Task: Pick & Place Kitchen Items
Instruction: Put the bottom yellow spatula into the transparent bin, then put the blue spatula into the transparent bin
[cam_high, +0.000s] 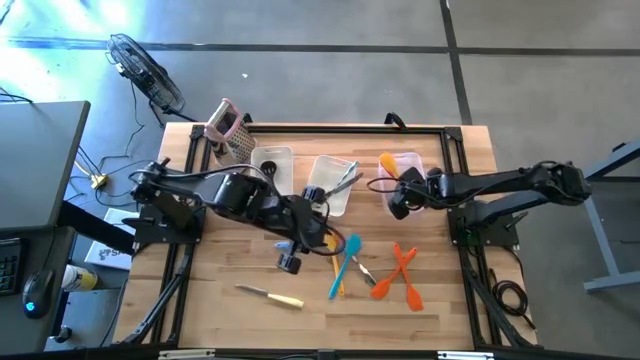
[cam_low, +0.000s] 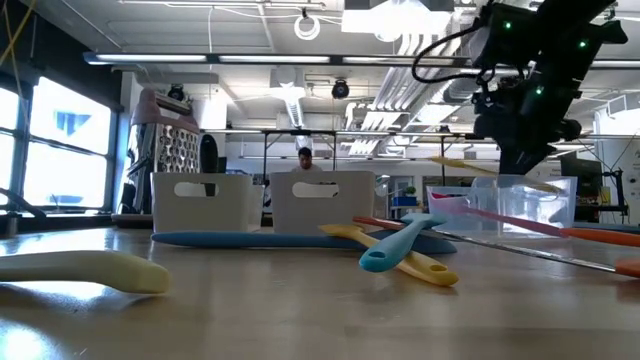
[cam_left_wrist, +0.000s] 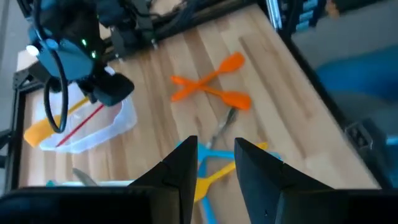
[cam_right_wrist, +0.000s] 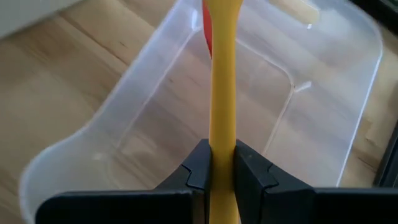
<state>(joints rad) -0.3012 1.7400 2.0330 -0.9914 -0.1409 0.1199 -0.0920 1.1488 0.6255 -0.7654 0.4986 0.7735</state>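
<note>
My right gripper (cam_right_wrist: 222, 163) hangs over the right clear bin (cam_high: 408, 172), shut on a yellow spatula (cam_right_wrist: 222, 74) whose far end reaches out over the bin (cam_right_wrist: 323, 87). A red utensil (cam_left_wrist: 81, 127) lies inside that bin. My left gripper (cam_left_wrist: 216, 167) stands open high above mid-table (cam_high: 330, 240), empty. Below it a blue spatula (cam_high: 346, 258) lies across a yellow one (cam_high: 338, 278). Two orange spatulas (cam_high: 398, 275) lie crossed to the right. A cream-handled knife (cam_high: 272, 295) lies near the front. My right gripper pinches the yellow spatula's slim handle (cam_right_wrist: 222, 140) between its two fingers. The fingers come from above, slanting down toward the bin, and the handle runs on past them in the line they point. The spatula is lifted; whether its far end touches the bin I cannot tell.
The middle bin (cam_high: 322, 170) holds a grey-bladed knife and a teal-and-white utensil, and another white bin (cam_high: 272, 163) stands to its left. A metal box grater (cam_high: 230, 128) stands at the far left corner. A small metal utensil (cam_high: 365, 270) lies between the spatulas. A black frame rail (cam_high: 340, 128) edges the table.
</note>
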